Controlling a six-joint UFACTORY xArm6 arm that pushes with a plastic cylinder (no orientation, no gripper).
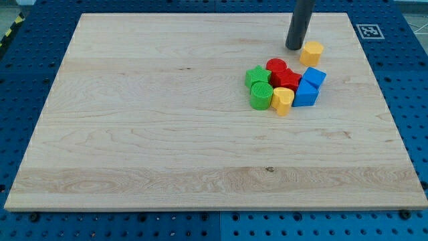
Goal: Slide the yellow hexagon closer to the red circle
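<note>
My tip (294,47) stands on the wooden board (167,134) in the upper right part of the view, and the dark rod goes straight up from it and leaves the view at the top. This arm carries no pincer at all, only the rod, so there is nothing to be spread or pressed together. The yellow hexagon (311,53) lies just beside my tip, on the view's right of it and a little lower; I cannot tell whether they touch or whether a thin gap is between them. The red circle (275,65) lies near the hexagon, toward the view's lower left of it, and bare wood shows between the two. The red circle is the top piece of a tight cluster. Just below it sits a red star (287,79), which seems to touch it. On the view's left of these are a green star (257,75) and, under it, a green cylinder (261,96) with a ribbed top. A yellow heart (283,100) lies at the bottom of the cluster, between the green cylinder and a blue block (305,94). A blue cube (313,77) sits above that blue block, at the right edge of the cluster, directly under the yellow hexagon but apart from it.
</note>
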